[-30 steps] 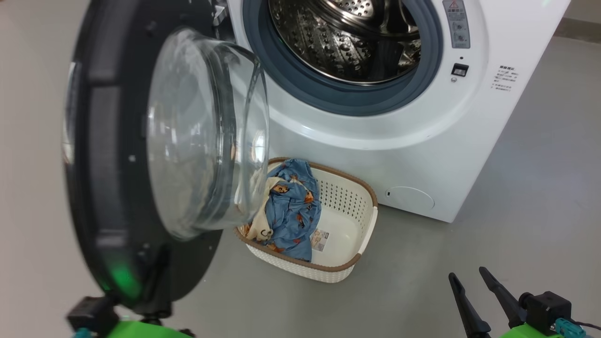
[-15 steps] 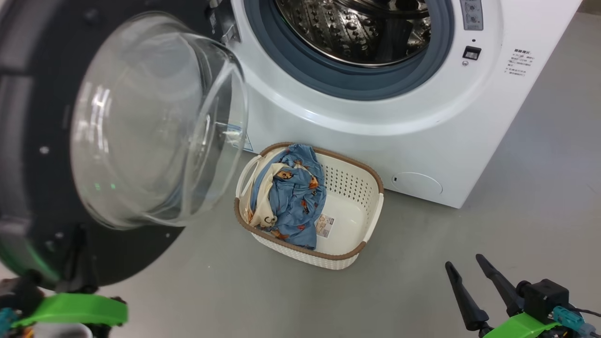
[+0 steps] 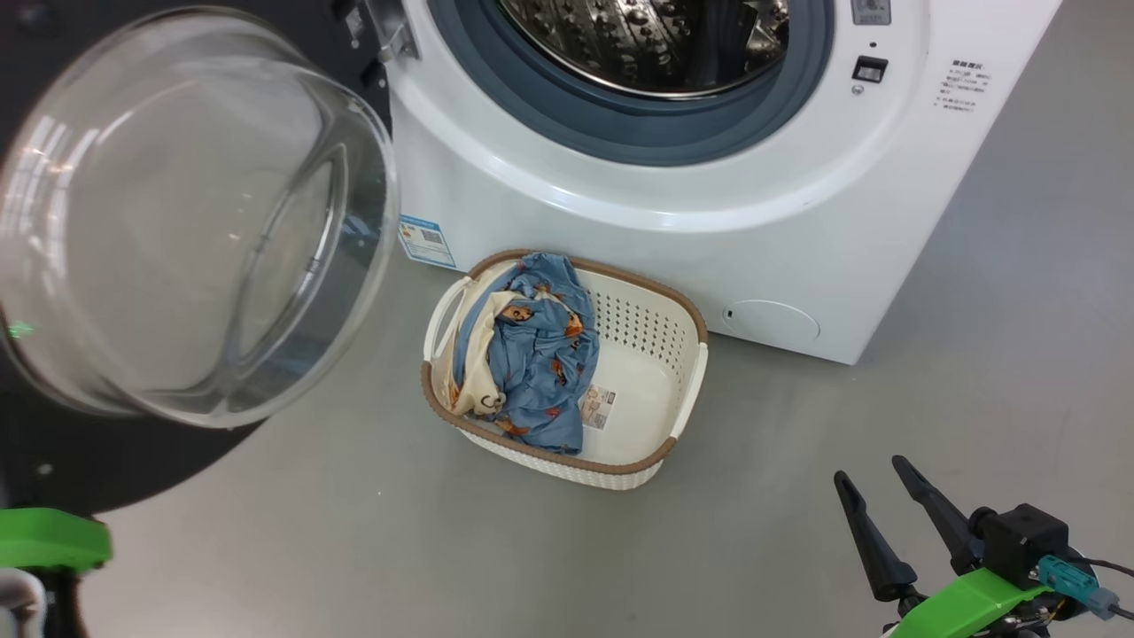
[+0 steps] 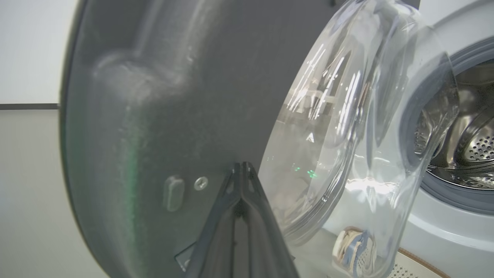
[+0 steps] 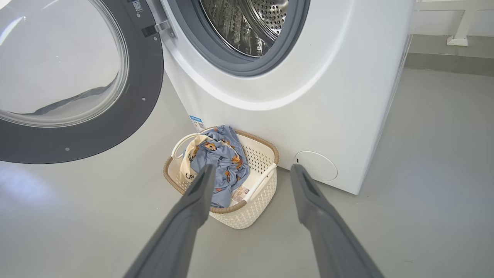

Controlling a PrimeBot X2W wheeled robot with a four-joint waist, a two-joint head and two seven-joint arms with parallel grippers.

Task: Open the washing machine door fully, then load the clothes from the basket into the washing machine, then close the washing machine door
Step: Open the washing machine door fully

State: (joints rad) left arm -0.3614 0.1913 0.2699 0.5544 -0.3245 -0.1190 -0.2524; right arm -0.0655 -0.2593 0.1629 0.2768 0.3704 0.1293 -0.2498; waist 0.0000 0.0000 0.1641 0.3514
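On the floor (image 3: 354,532), just in front of the washing machine (image 3: 709,230), the basket (image 3: 638,337) holds the clothes (image 3: 532,354), bunched at its left end. The washing machine door (image 3: 177,221) stands open to the left, exposing the drum. Left end effector (image 4: 241,170): fingers pressed together, tips at the door's dark inner face. Right end effector (image 3: 870,471): fingers spread, empty, above the floor to the right of the basket.

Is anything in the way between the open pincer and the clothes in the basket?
Nothing visible is. Only bare floor lies between the right pincer and the basket, the clothes lie uncovered inside it, and the washing machine door hangs off to the left.
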